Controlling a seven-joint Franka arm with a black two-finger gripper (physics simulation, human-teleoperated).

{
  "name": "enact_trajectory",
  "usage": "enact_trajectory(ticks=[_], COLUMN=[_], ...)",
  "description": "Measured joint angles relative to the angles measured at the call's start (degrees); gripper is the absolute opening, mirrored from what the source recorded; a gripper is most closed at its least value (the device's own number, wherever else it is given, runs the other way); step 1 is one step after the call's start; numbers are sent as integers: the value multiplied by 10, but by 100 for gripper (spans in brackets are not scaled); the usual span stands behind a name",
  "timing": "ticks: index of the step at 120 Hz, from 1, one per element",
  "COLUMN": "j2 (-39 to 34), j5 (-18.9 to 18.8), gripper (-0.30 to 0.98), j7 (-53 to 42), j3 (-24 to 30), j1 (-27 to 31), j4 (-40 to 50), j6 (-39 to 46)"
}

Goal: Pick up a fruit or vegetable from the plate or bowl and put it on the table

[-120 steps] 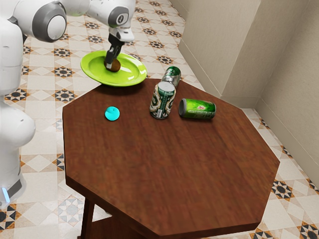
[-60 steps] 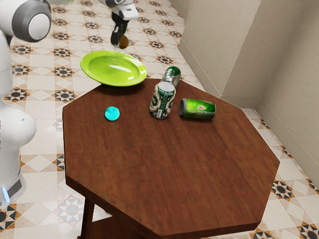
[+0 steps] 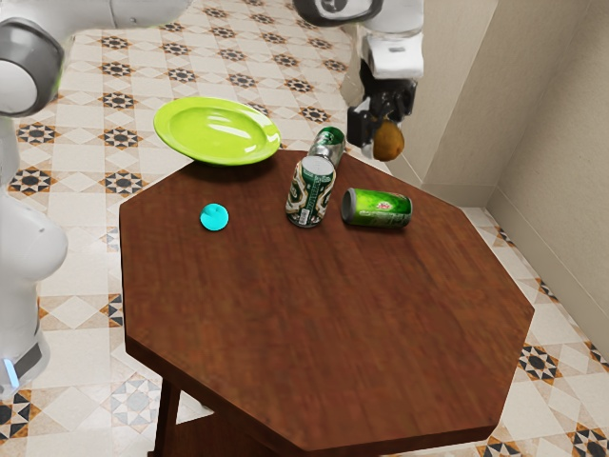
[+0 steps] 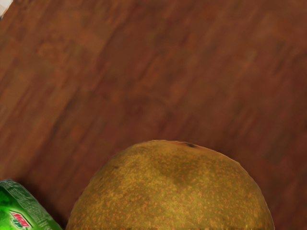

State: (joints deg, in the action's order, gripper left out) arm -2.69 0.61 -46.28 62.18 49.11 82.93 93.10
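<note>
My gripper (image 3: 377, 143) hangs in the air above the table's far edge, behind the lying green can in the exterior view. It is shut on a round yellow-brown fruit (image 3: 388, 142), which is off the table. Close under my hand in the wrist view is the same fruit (image 4: 172, 191), speckled, with bare wood beyond it. The lime-green plate (image 3: 173, 122) sits at the table's far left corner in the exterior view with nothing on it. The brown wooden table (image 3: 324, 314) has eight sides.
A green can (image 3: 381, 208) lies on its side; in the wrist view this can (image 4: 19, 211) is beside the fruit. A patterned can (image 3: 310, 193) stands near it, with another green can (image 3: 329, 144) behind. A cyan disc (image 3: 214, 217) lies nearer the plate. A wall (image 3: 552, 124) rises beyond.
The fruit left the plate in my gripper, rose, and was carried across toward the exterior view's right, past the cans. The plate, cans and disc have stayed put.
</note>
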Motion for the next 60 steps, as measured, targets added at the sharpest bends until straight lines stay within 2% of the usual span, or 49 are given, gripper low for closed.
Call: enact_trajectory(ticks=[6, 16, 28, 37, 47, 60], j2=[12, 34, 49, 52, 54, 54], j5=[-5, -19, -39, -50, -53, -55], gripper=[28, 27, 26, 28, 47, 59], j7=[28, 72, 119, 149, 178, 209], j3=[36, 67, 79, 79, 77, 77], j1=[-12, -51, -83, -54, 2, 41], j4=[27, 87, 147, 159, 161, 161], j6=[1, 17, 48, 64, 73, 84])
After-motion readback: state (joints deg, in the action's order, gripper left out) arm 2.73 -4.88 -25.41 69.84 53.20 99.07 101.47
